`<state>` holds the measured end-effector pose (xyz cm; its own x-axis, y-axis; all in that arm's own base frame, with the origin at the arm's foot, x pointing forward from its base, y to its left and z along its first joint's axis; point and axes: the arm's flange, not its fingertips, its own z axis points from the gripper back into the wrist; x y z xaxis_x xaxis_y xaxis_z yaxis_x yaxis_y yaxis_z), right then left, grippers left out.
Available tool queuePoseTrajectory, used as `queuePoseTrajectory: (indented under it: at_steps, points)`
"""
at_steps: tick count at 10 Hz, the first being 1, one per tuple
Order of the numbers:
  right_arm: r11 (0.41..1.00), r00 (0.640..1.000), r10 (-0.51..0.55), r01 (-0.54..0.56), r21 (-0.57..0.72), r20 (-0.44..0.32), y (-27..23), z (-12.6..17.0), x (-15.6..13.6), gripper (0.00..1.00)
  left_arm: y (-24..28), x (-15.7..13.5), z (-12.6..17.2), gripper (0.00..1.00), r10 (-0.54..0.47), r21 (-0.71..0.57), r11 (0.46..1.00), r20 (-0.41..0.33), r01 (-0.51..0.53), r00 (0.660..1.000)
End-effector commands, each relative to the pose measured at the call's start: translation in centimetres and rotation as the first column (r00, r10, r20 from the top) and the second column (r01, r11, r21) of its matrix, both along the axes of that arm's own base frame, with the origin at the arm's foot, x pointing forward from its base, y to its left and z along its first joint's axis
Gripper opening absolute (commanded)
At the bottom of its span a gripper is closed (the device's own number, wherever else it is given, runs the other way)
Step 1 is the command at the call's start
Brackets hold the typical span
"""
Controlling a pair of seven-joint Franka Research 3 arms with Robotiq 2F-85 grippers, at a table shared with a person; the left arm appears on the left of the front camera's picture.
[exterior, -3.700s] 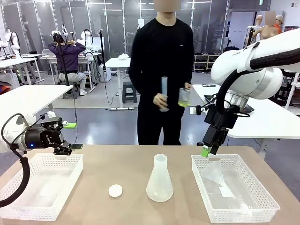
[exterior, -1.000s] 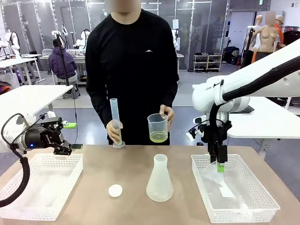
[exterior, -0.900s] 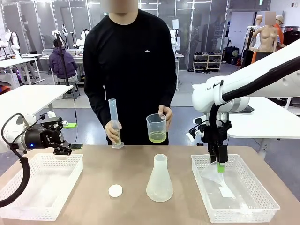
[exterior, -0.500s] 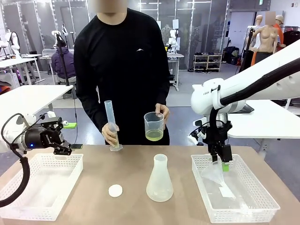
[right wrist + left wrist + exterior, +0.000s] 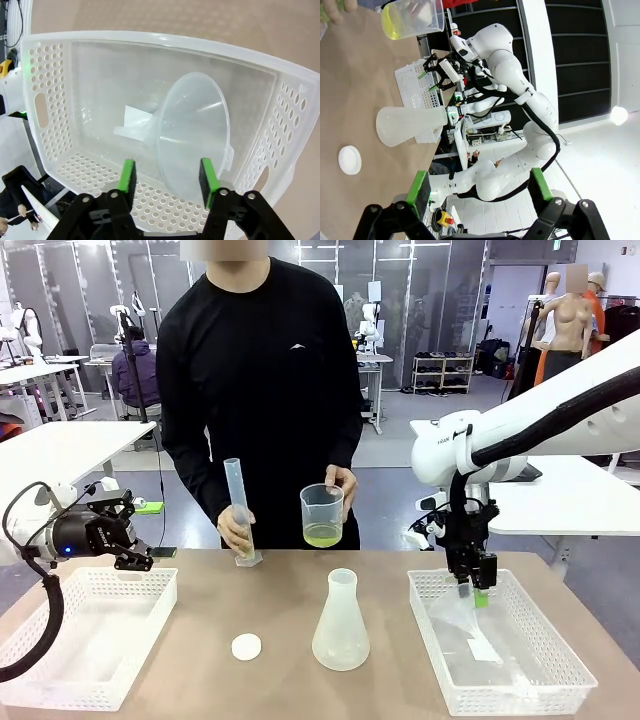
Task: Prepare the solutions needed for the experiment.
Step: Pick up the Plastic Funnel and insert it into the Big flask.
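The solutions (image 5: 322,535): a shallow yellow-green layer in the bottom of a clear beaker (image 5: 323,502), held above the far middle of the table (image 5: 200,590) by one hand of the person (image 5: 343,482); in the left wrist view the liquid (image 5: 394,22) shows at the top edge. Graduated cylinder (image 5: 238,508): clear, tilted, its base on the table's far edge just left of the beaker, held low by the person's other hand (image 5: 236,530). Conical flask (image 5: 341,625): frosted, upright, near middle of the table. White round disc (image 5: 246,646): flat on the table, left of the flask. Right tray (image 5: 520,702): white, perforated, holding a clear funnel (image 5: 455,612) lying on its side. Right gripper (image 5: 476,592): lowered into the tray's far end, pointing down; its green pads (image 5: 127,181) stand apart on either side of the funnel's (image 5: 195,125) wide rim, not clamped on it. Left tray (image 5: 60,702): white, perforated, at the table's left. Left gripper (image 5: 148,558): level, at that tray's far rim, jaws spread wide and grasping nothing (image 5: 479,186).
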<state>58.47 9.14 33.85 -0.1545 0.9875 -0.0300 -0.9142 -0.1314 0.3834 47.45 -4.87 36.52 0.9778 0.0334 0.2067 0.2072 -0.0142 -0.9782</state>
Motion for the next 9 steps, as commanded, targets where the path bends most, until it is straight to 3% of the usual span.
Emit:
queuePoseTrajectory:
  at_steps: [1,4,5,6,8,9]
  points:
    - [0.998,1.000,0.029,-0.029,0.052,-0.008,0.13,0.37,0.30,0.40,-0.17,-0.12,0.37,1.00,0.008,-0.011,1.000,0.010,-0.008,1.000]
    - [0.996,0.999,0.046,-0.046,0.080,-0.007,0.27,0.35,0.25,0.08,-0.17,-0.12,0.37,1.00,0.008,-0.011,1.000,0.010,-0.008,1.000]
    - [0.996,0.999,0.043,-0.042,0.077,-0.013,0.27,0.33,0.24,0.20,-0.17,-0.12,0.37,1.00,0.008,-0.011,1.000,0.010,-0.008,1.000]
    - [0.997,0.999,0.037,-0.035,0.075,-0.020,0.25,0.30,0.22,0.00,-0.17,-0.12,0.37,1.00,0.008,-0.011,1.000,0.010,-0.008,1.000]
    - [0.998,1.000,-0.003,0.005,0.069,-0.031,0.46,0.62,-0.20,0.00,-0.17,-0.12,0.37,1.00,0.008,-0.011,1.000,0.010,-0.008,1.000]
    - [0.995,0.996,-0.081,0.083,0.049,-0.045,0.80,1.26,-0.67,0.00,-0.17,-0.12,0.37,1.00,0.008,-0.011,1.000,0.010,-0.008,1.000]
